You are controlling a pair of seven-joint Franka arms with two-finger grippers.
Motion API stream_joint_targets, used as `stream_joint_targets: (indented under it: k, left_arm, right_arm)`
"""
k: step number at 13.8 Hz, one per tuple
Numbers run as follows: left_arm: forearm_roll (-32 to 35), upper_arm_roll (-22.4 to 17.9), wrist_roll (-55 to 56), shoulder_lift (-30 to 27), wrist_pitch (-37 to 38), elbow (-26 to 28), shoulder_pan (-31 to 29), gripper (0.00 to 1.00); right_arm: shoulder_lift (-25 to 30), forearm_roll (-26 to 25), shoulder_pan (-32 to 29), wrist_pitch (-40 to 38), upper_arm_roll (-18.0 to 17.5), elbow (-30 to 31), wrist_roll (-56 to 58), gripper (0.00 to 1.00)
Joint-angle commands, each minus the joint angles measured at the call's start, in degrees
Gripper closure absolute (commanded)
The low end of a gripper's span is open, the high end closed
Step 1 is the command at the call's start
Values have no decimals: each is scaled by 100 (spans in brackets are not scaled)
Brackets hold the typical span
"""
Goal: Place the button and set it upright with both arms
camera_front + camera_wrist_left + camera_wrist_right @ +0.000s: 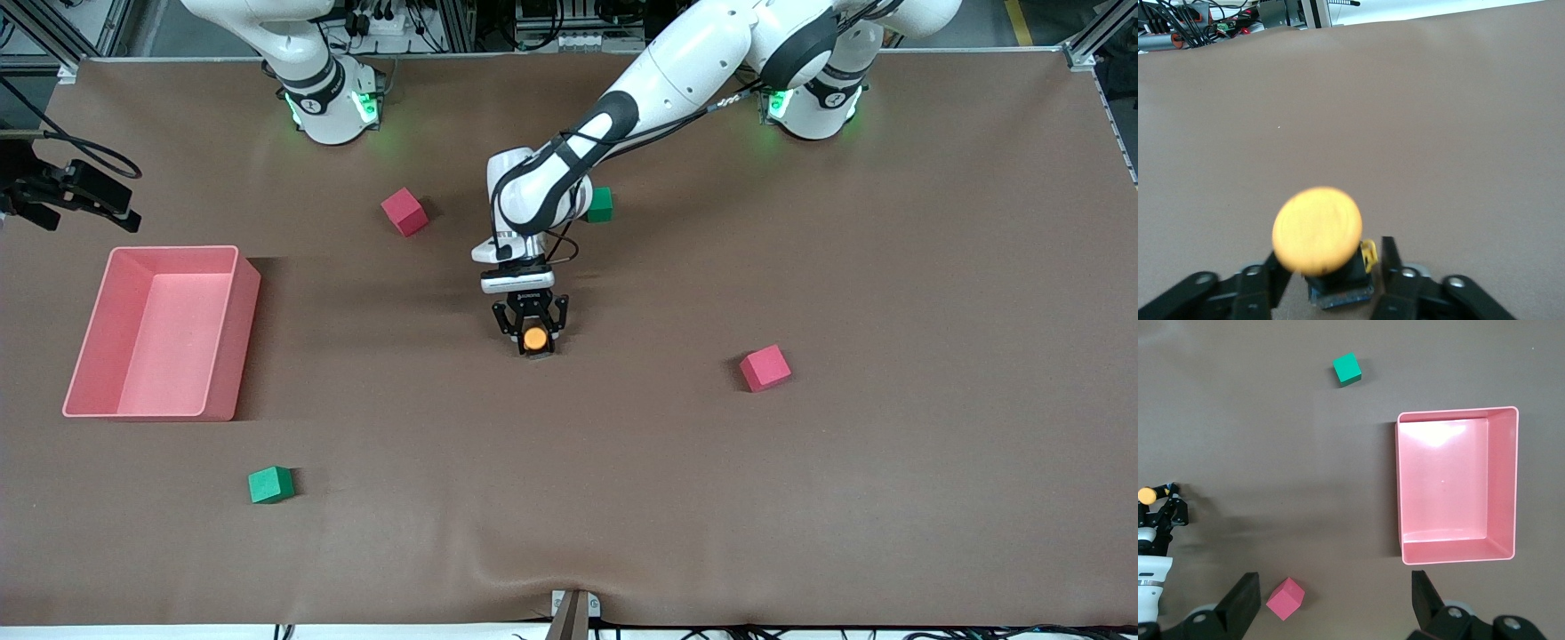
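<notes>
The button (534, 339) stands on the brown table near its middle, round orange cap up on a dark body. It fills the lower middle of the left wrist view (1317, 230) and shows small in the right wrist view (1147, 495). My left gripper (533, 331) is down at the table with its fingers (1390, 257) on either side of the button body, and a gap shows beside it. It is open (1331, 267). My right gripper (1335, 607) is open and empty, high over the table above a red cube (1285, 599). It is at the left edge of the front view.
A pink bin (236, 267) stands toward the right arm's end and shows in the right wrist view (1398, 487). Red cubes (404, 212) (765, 368) and green cubes (270, 484) (600, 204) lie scattered. One green cube (1347, 369) shows in the right wrist view.
</notes>
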State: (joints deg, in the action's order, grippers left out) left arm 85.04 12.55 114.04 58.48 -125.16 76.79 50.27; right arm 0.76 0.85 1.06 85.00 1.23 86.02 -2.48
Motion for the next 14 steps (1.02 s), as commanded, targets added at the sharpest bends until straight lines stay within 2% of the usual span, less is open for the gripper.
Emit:
stream_joint_targets:
  k: [1,3,6,8,11,14]
  left_arm:
    - [242,133,346,225,-44,-297,9,0]
    - [-230,186,383,138,-18,-296,87,0]
    - [-1424,195,313,-143,-9,-296,333,0]
    - [-2330,483,199,-292,0,-305,299,0]
    - [-3587,520,-424,-714,279,-314,273,0]
    - [-5220,503,-1854,-1433,764,-340,-112,0]
  right_arm:
    - [-59,-76,-71,-88,-53,-129,81,0]
    - [-59,-76,-71,-88,-53,-129,81,0]
    - [-59,-76,-71,-88,-53,-129,81,0]
    - [-59,-76,-71,-88,-53,-129,81,0]
    - [-59,-76,-71,-88,-53,-129,81,0]
    - [-59,-76,-71,-88,-53,-129,90,0]
